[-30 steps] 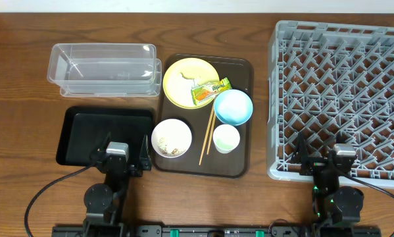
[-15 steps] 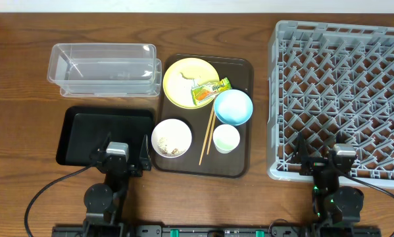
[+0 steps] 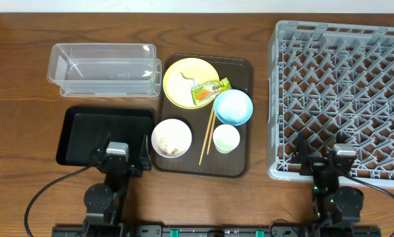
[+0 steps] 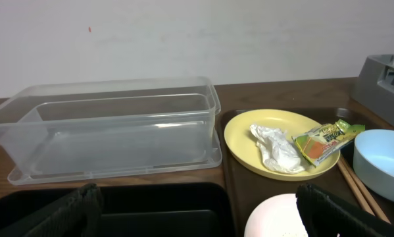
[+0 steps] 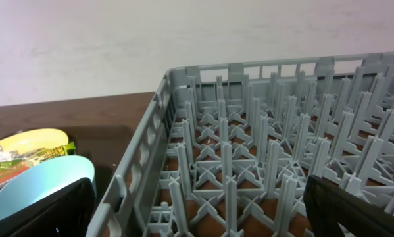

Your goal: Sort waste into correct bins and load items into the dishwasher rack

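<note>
Upper left: tub [image 3: 104, 69]. Below it, black tray [image 3: 85, 128], left claw [image 3: 122, 157] spread at its lower edge. Centre: plate [image 3: 180, 85] with tissue [image 4: 275, 148] and wrapper [image 3: 210, 91], crumbs [image 3: 172, 149] in white bowl [image 3: 160, 135], chopsticks [image 3: 207, 135], cup [image 3: 225, 138], blue bowl [image 3: 233, 107]. Right: rack [image 3: 344, 99], right claw [image 3: 328, 157] spread at its lower edge.

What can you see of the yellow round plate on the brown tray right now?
The round pale-yellow plate looks like smooth plastic, shallow with a low raised rim. It lies flat, face up, in the far left corner of the dark brown serving tray. A crumpled white tissue rests near its middle, and a green-and-orange snack wrapper lies over its right rim. The light blue bowl sits close beside that edge; contact cannot be told.
</note>
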Robot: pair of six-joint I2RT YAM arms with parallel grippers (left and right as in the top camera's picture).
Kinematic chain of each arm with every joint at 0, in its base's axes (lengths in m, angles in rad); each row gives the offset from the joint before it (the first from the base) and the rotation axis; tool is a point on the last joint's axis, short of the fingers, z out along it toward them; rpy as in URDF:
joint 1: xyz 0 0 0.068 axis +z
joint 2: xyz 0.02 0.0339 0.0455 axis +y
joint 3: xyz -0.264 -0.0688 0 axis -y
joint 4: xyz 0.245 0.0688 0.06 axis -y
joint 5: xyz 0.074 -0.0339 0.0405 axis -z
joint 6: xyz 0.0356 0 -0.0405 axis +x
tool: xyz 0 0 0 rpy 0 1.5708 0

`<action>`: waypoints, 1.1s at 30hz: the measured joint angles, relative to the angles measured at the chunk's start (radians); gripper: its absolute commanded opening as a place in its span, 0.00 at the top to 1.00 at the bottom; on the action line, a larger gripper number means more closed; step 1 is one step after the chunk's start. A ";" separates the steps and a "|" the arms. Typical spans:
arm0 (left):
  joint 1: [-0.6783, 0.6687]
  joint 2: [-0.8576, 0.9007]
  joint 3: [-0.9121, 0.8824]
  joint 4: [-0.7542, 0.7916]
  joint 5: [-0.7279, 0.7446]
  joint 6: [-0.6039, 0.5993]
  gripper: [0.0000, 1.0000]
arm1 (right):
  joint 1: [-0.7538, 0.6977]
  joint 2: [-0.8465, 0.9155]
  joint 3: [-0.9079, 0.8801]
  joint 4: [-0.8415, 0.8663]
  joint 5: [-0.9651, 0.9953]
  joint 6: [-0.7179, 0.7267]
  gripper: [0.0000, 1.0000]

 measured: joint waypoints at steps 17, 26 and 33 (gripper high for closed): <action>0.000 0.000 0.000 0.000 0.000 0.000 0.04 | 0.000 0.000 0.000 0.000 0.000 0.000 0.01; 0.000 0.058 0.035 -0.074 0.005 -0.156 0.04 | 0.000 0.001 0.001 -0.008 0.000 0.000 0.01; 0.000 0.260 0.140 -0.218 0.022 -0.220 0.04 | 0.000 0.095 0.062 -0.082 0.019 0.000 0.01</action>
